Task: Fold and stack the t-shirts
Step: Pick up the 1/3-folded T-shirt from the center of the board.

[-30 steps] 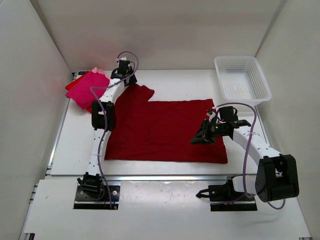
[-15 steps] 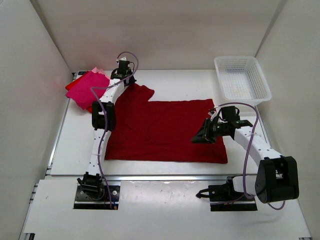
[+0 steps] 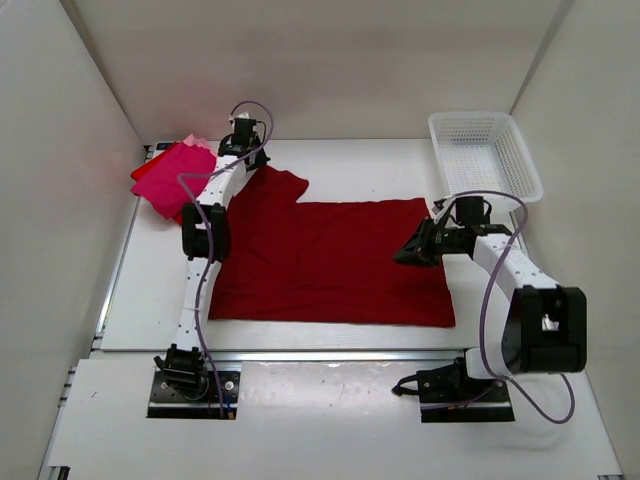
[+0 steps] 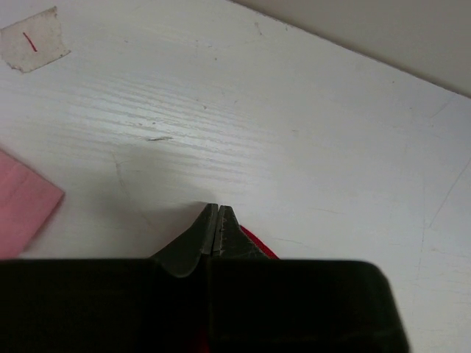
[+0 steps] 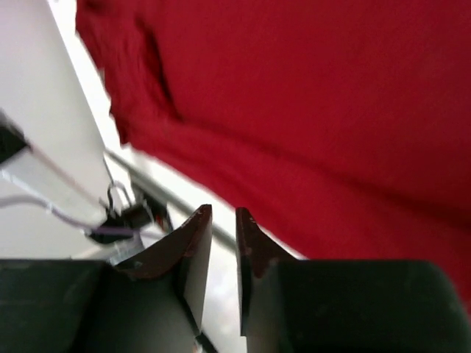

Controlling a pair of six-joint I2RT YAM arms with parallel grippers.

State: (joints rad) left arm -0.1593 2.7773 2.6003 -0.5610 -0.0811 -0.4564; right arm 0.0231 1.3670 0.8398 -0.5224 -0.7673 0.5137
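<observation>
Tabletop [image 3: 350,165] white, scratched, under dark red t-shirt [image 3: 320,260]; white walls [image 3: 350,60] around.

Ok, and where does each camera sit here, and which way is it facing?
Top external: above and behind the bases, looking down on the table; left arm and right arm show whole.
Left wrist: at the far left, facing down on bare table; its shut jaws show.
Right wrist: low over the dark red shirt, facing across it; its slightly parted jaws show.
Shared: top and right wrist both see the shirt.
</observation>
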